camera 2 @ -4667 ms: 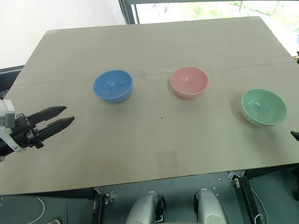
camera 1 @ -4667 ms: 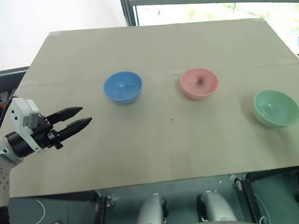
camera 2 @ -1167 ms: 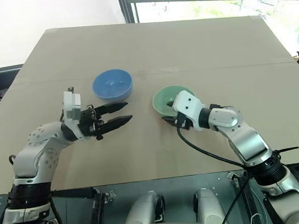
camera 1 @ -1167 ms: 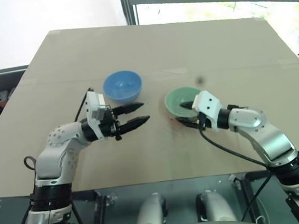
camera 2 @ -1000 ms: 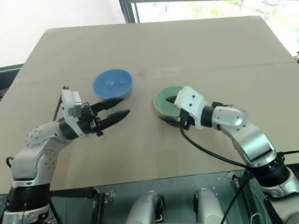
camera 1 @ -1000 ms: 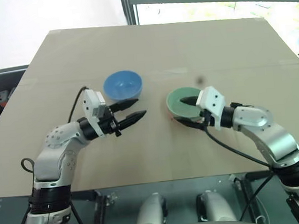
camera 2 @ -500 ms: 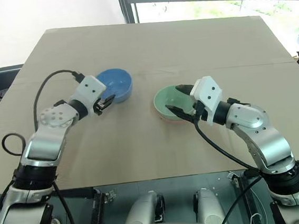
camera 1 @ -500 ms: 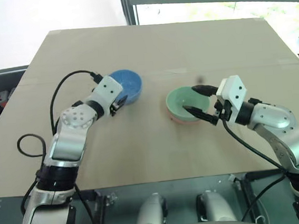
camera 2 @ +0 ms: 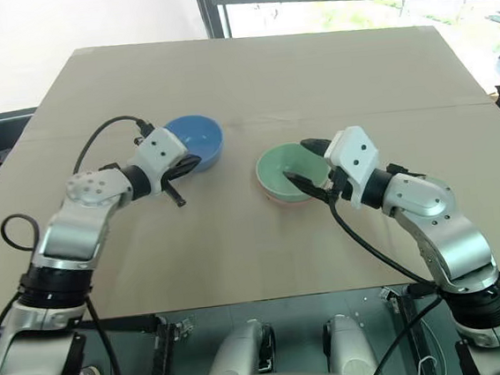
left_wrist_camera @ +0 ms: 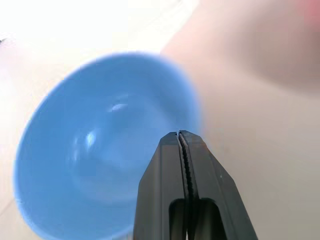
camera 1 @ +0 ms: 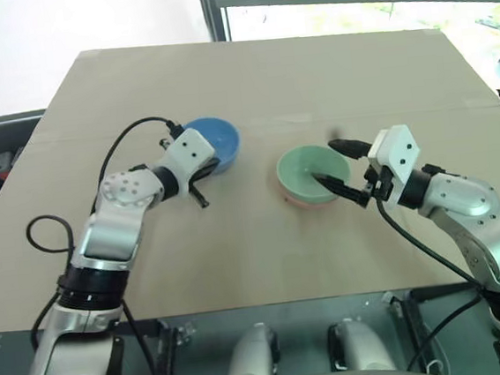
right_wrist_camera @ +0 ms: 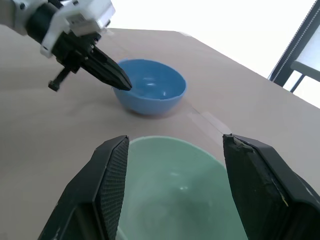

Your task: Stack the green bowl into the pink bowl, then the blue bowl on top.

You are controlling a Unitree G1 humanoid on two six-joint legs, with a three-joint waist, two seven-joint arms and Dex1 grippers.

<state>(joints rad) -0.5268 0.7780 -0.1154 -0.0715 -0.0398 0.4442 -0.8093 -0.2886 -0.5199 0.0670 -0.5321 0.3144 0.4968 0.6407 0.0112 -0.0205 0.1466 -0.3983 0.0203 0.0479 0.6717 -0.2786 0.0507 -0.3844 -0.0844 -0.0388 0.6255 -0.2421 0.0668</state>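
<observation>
The blue bowl point(camera 1: 216, 143) sits upright on the tan table. My left gripper point(camera 2: 193, 162) is at its near side with both fingers shut tight together, the tips point(left_wrist_camera: 178, 135) at the bowl's rim and nothing visible between them. The green bowl point(camera 1: 311, 170) rests inside the pink bowl point(camera 1: 308, 202), which shows as a thin salmon edge under it. My right gripper point(right_wrist_camera: 175, 141) is open, one finger on each side of the green bowl's right part, not gripping it. In the right wrist view the left gripper point(right_wrist_camera: 121, 81) touches the blue bowl point(right_wrist_camera: 152, 90) beyond the green bowl point(right_wrist_camera: 175, 195).
The tan table point(camera 1: 249, 81) has open surface behind and in front of the bowls. Its front edge point(camera 1: 261, 303) runs just below my arms. A black cable point(camera 1: 130, 133) loops off my left arm. A window frame point(camera 1: 208, 10) stands behind the table.
My left arm reached forward to the blue bowl, its wrist rolled, and its fingers went from open to shut. My right gripper moved in far to the left, staying open.
</observation>
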